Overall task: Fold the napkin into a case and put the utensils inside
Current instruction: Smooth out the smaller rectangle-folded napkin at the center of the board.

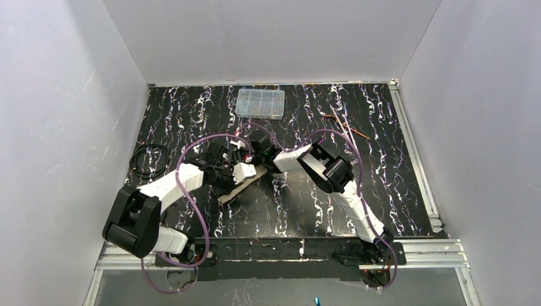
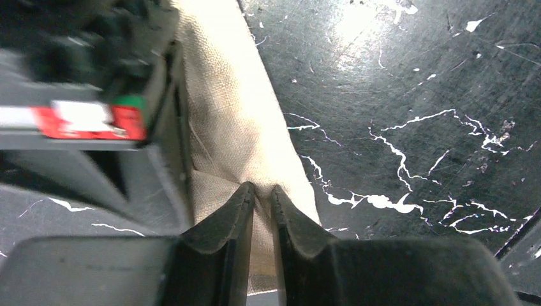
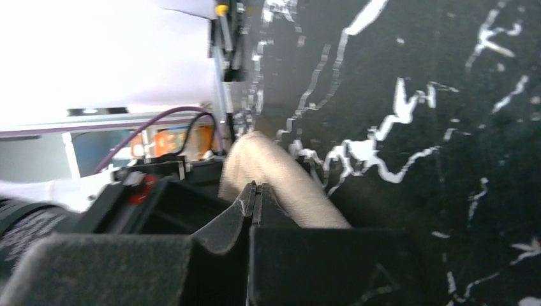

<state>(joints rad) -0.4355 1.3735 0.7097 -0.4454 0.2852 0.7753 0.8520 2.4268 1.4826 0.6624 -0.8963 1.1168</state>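
Black marbled table (image 1: 383,191) fills the top view. Both arms reach in from the 6 o'clock edge and meet just left of centre.

Left arm (image 1: 172,185) comes up from 7 o'clock. Right arm (image 1: 332,172) rises from 5 o'clock and bends back toward centre.

Napkin (image 1: 239,186): beige cloth folded into a narrow strip, lying diagonally just off table centre toward 8 o'clock. Its far end is hidden under the two grippers. The near end lies flat on the table.

Left gripper (image 2: 262,199): jaws nearly closed with only a thin slot left, and a pinched ridge of napkin sits in that slot. The cloth puckers at the tips and runs away toward 12 o'clock in the left wrist view. The other arm's black gripper body sits against the cloth's 9 o'clock edge there.

Right gripper (image 3: 254,191): jaws pressed together with no visible gap, clamped on the napkin. The cloth arches up off the table right at the tips.

Clear plastic box (image 1: 259,103): at 12 o'clock, near the far edge, well apart from the napkin.

Black cable coil (image 1: 148,159): at 9 o'clock by the left edge.

Utensils (image 1: 344,126): thin copper pieces crossed in a loose pile at 1 o'clock, on bare table, well apart from the napkin and both grippers. Individual pieces are too small to tell apart.
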